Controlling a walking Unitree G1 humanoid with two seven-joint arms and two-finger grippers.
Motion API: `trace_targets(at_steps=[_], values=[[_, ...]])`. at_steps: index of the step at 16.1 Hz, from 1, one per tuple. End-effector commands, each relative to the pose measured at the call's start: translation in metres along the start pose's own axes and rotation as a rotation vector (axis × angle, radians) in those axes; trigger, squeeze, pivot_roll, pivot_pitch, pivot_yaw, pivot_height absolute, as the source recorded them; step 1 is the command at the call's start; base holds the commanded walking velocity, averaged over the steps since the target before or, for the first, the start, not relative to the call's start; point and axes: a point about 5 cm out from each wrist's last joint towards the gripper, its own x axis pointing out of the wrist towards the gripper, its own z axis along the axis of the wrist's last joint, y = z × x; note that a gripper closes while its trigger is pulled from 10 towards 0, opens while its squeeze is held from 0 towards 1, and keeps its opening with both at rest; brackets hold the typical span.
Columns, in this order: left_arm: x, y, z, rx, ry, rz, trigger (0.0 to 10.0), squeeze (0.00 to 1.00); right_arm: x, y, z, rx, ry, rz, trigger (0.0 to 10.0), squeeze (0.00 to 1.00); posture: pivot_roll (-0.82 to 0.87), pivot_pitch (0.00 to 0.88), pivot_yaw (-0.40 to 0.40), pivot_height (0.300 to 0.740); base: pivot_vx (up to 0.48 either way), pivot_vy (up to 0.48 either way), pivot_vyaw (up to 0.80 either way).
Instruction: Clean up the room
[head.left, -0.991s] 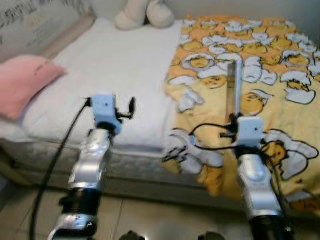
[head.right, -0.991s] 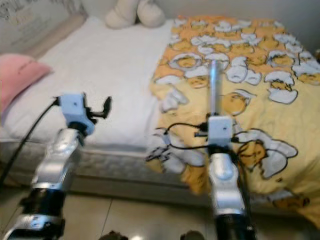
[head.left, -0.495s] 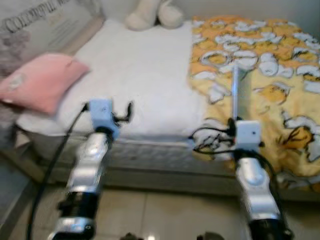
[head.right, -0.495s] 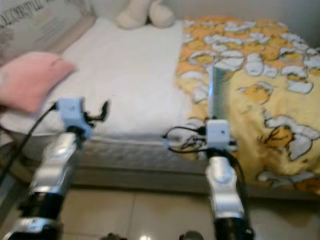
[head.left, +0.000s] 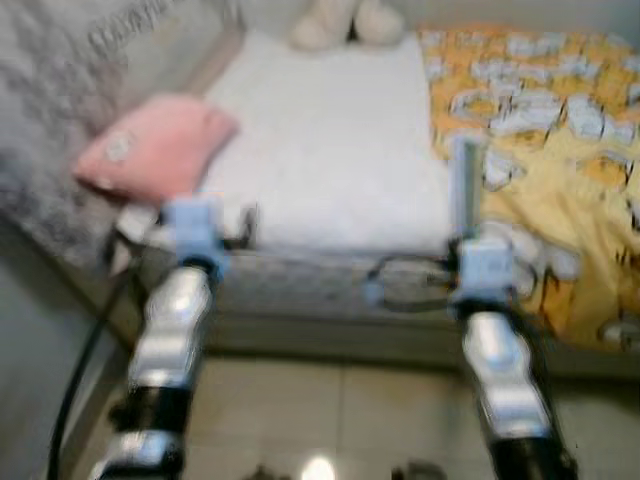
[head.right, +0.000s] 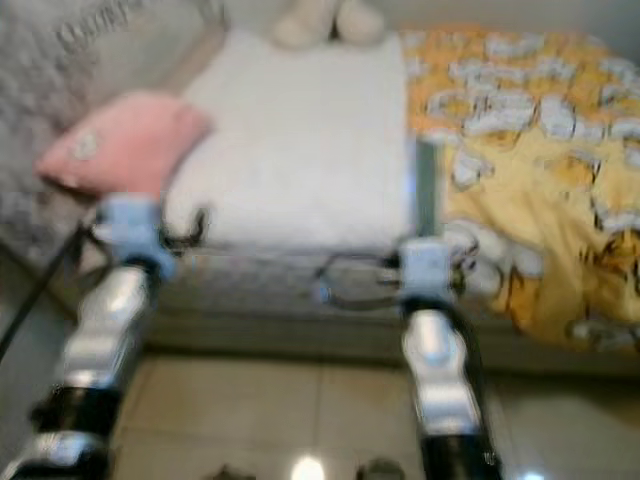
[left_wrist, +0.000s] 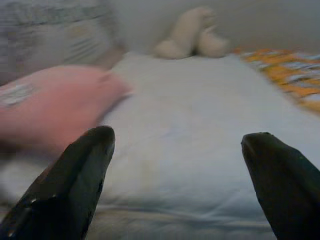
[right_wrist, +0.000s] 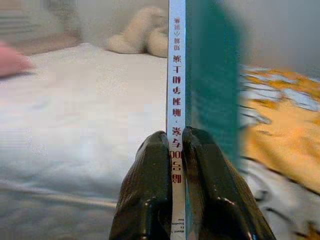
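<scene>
— Where is the book (right_wrist: 176, 100) now, and which hand has it?

— We have it in our right hand (right_wrist: 176, 150). The two black fingers (right_wrist: 150, 190) are closed on its lower edge, one on each side of the white spine, so the book stands upright and its long axis points up and away from the hand, toward the far end of the bed (head.left: 330, 150). In the head views it shows as a thin grey-green strip above the right wrist.

— And the left hand?

— Our left hand (left_wrist: 177, 145) is open and holds nothing — its fingers stand wide apart. It is raised in front of the near left part of the bed, and the pink pillow (head.left: 155, 150) lies just to the far left of it.

— What does the coming move turn on?

— We think it turns on where the book must go. The white mattress is straight ahead of the right hand, the yellow patterned blanket (head.left: 560, 150) lies to its right, and a pale plush toy (head.left: 345, 20) sits at the far end. No shelf or desk can be seen here, so we cannot tell the place for it. The right arm is stretched forward, with the hand over the near edge of the bed. The head views are blurred, so we judge the body is turning.
</scene>
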Motion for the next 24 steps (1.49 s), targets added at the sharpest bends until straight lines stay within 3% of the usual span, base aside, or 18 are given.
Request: trace_targets(at_steps=[1,2,4,6,8,10,13,18,24], values=[[0.004,-0.01,0.003,-0.019,-0.007,-0.026,10.0,0.0,0.005,-0.006,0.014,-0.005,-0.065,-0.008,0.0,0.0,-0.12,0.0,0.064,0.723,0.0,0.48,0.0],[0.006,-0.007,0.006,0.056,-0.034,0.029,10.0,0.0,0.007,-0.008,0.017,-0.009,-0.081,-0.01,0.0,0.0,-0.12,0.0,0.06,0.723,0.0,0.0,0.0],[0.002,-0.007,0.009,0.009,-0.071,0.014,10.0,0.0,0.006,-0.008,0.027,-0.009,-0.131,-0.012,0.0,0.0,-0.12,0.0,0.056,0.723,0.0,0.0,0.0],[-0.025,-0.012,-0.001,0.057,-0.06,-0.089,10.0,0.0,-0.019,-0.012,0.019,-0.026,-0.101,0.024,0.0,0.0,-0.11,0.0,0.05,0.723,0.0,0.0,0.0],[-0.043,-0.018,-0.012,0.074,-0.029,-0.146,10.0,0.0,-0.041,-0.02,0.001,-0.039,-0.025,0.032,0.0,0.0,-0.11,0.0,0.046,0.723,0.0,0.0,0.0],[-0.039,-0.026,-0.014,0.012,-0.015,-0.107,10.0,0.0,-0.044,-0.023,-0.008,-0.065,-0.002,0.033,0.0,0.0,-0.1,0.0,0.046,0.723,0.476,0.0,0.0],[-0.025,-0.034,-0.003,0.017,-0.052,-0.111,10.0,0.0,-0.025,-0.023,-0.001,-0.002,-0.011,-0.004,0.0,0.0,-0.11,0.0,0.05,0.723,0.48,0.0,0.0],[-0.016,-0.023,0.003,0.01,-0.059,-0.051,10.0,0.0,-0.013,-0.017,0.004,0.017,-0.029,-0.005,0.0,0.0,-0.12,0.0,0.056,0.723,0.48,0.0,0.0],[-0.013,-0.025,0.005,0.02,-0.064,-0.074,10.0,0.0,-0.012,-0.012,0.005,0.027,-0.037,-0.002,0.0,0.0,-0.13,0.0,0.071,0.723,0.48,0.0,0.0]])
